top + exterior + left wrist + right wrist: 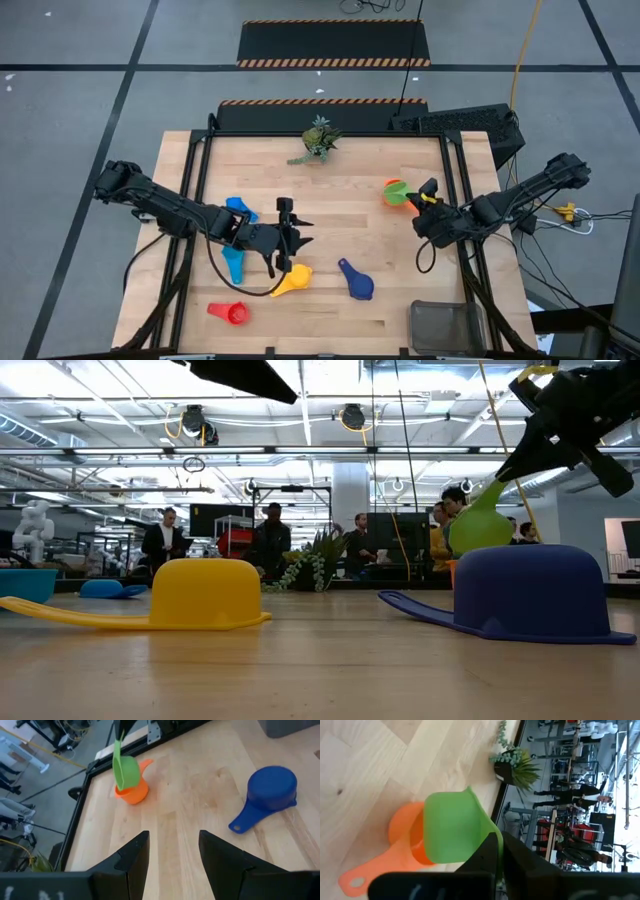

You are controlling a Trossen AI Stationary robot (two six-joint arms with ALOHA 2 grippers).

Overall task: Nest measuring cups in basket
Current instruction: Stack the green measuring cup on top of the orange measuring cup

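Green measuring cup (452,827), handle pinched by right claw (499,851), over orange cup (405,842).

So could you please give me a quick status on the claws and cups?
Right claw shut on green cup, above orange cup. Left claw open, empty, mid-table. Basket empty. Nothing in the way.

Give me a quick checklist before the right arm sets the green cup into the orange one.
1. Right gripper shut on the green cup by its handle: ok.
2. Green cup lifted off the table, above the orange cup: ok.
3. Orange cup's bowl facing up, empty: cannot tell.
4. Left gripper open, empty, away by the yellow cup: ok.
5. Basket at the table's near right corner, empty: ok.
6. Dark blue cup upside down, needs flipping later: not ok.
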